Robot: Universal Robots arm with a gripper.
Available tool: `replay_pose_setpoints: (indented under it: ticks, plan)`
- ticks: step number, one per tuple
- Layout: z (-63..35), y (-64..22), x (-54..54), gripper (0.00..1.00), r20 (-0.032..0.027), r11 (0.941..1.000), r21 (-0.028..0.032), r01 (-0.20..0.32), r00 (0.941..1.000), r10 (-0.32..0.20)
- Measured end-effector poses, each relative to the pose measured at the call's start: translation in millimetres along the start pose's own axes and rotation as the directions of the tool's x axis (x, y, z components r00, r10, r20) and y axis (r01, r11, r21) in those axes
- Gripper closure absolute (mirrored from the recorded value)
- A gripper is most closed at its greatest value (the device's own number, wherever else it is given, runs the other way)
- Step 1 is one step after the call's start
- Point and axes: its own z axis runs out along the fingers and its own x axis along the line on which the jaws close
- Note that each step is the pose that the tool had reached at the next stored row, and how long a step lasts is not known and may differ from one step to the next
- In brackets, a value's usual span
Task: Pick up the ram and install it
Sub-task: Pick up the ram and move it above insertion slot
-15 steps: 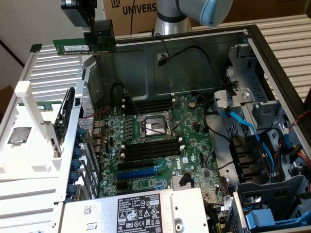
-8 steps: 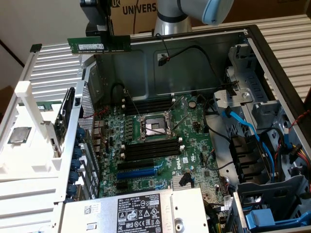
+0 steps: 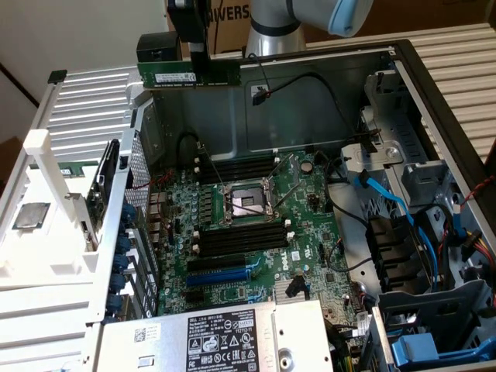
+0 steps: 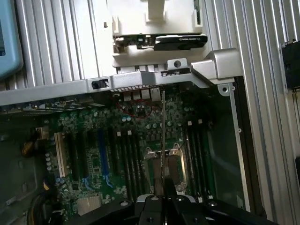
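Ram (image 3: 225, 75) hangs pinched between my gripper's (image 3: 200, 60) jaws, high over the motherboard (image 3: 310, 225). I'd say a slight tilt could jam it against a memory slot (image 3: 240, 236).

Exterior view: plain pale wall (image 3: 77, 31) at eleven o'clock, printed cardboard box (image 3: 230, 35) at twelve, ribbed metal worktop (image 3: 457, 54) at two.

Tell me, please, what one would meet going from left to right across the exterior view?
White plastic frame → ram, held aloft above the open case → blue cable → red and yellow wires.
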Motion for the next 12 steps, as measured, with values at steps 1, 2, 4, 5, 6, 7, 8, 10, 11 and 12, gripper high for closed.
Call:
replay_pose_setpoints:
  ticks: [1,2,4,5,6,7,8,10,11,12]
  plan:
    - [0.1,-2.7,0.1,0.88,-0.0001,1.0,0.0,0.002,1.0,-0.002]
    - [0.2,-4.6,-0.1,0.88,-0.0002,1.0,-0.0001,0.005,1.0,-0.005]
    - [0.4,-7.1,-0.6,0.88,-0.0003,0.9999,0.0001,0.017,0.9999,-0.017]
    - [0.6,-7.9,-0.7,0.88,-0.0004,0.9997,0.0002,0.026,0.9997,-0.026]
    - [0.8,-8.4,-0.7,0.88,-0.0006,0.9993,0.0002,0.037,0.9993,-0.037]
    - [0.9,-8.8,-0.8,0.88,-0.0009,0.9988,0.0002,0.048,0.9988,-0.048]
    - [1.1,-9.2,-0.9,0.88,-0.0012,0.9983,0.0002,0.059,0.9983,-0.059]
    - [1.8,-10.7,-1.0,0.88,-0.0015,0.9971,0.0003,0.076,0.9971,-0.076]
    - [2.3,-11.9,-0.8,0.88,-0.0016,0.9967,0.0004,0.081,0.9967,-0.081]
    - [3.0,-13.4,-0.5,0.88,-0.0017,0.9965,0.0003,0.084,0.9965,-0.084]
